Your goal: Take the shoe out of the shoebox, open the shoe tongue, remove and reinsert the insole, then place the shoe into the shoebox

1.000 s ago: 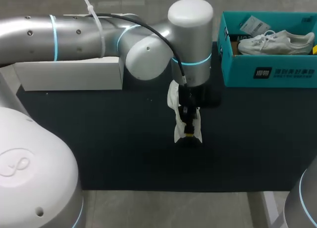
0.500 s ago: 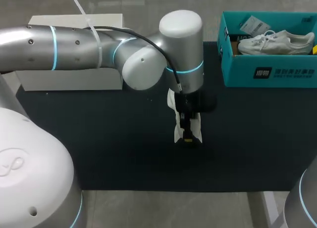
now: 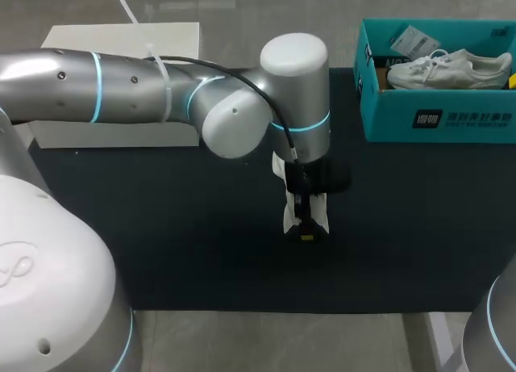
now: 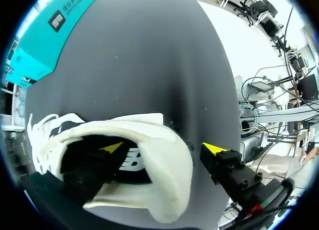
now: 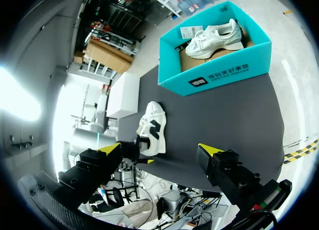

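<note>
Left end effector (image 4: 162,148) spread, one finger inside shoe (image 4: 172,162), probably for reaching insole (image 4: 133,166); shoebox (image 3: 439,119) stands at 1 o'clock.

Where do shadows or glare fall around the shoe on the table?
Head view: the left arm throws a dark shadow on the mat beside the shoe; its shell shows soft glare. Left wrist view: the shoe's inside is in deep shadow. Right wrist view: the shoe is evenly lit.

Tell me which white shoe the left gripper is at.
The shoe on the dark table: the left gripper has one finger inside it. The other shoe lies in the teal shoebox.
</note>
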`<state>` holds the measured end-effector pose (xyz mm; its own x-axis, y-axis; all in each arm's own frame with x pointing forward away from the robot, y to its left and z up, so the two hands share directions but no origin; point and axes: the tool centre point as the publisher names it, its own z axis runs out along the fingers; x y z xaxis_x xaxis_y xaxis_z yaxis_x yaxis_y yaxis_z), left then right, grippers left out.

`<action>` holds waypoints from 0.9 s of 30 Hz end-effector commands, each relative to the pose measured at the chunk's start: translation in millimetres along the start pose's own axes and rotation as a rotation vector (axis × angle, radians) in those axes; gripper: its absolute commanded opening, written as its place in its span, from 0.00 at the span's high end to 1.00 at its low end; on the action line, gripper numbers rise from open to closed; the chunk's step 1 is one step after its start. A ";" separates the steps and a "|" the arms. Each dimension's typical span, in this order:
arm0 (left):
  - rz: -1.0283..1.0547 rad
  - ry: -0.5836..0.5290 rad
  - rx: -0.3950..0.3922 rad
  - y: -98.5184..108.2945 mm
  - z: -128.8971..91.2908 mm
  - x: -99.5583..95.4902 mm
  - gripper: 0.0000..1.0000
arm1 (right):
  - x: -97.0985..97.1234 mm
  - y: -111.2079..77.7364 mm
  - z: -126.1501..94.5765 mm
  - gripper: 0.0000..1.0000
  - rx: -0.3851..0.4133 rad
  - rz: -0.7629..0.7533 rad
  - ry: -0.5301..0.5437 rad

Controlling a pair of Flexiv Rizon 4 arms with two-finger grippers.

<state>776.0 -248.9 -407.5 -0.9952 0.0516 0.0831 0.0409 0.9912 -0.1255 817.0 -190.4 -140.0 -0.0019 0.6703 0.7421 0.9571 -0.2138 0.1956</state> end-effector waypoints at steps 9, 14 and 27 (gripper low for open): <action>-0.015 0.021 -0.032 0.3 1.9 3.9 1.00 | 0.0 -0.6 0.4 0.00 -0.001 0.001 -0.002; -0.022 0.052 -0.048 5.8 -8.9 20.0 1.00 | 0.0 -0.6 0.4 0.00 -0.001 0.001 -0.002; -0.052 0.118 -0.068 14.2 -74.8 37.0 1.00 | 0.0 -0.6 0.4 0.00 -0.001 0.001 -0.002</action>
<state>746.3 -234.1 -359.8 -0.9765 -0.0031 0.2157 -0.0109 0.9993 -0.0352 817.0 -190.3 -140.0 -0.0020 0.6703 0.7421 0.9571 -0.2137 0.1956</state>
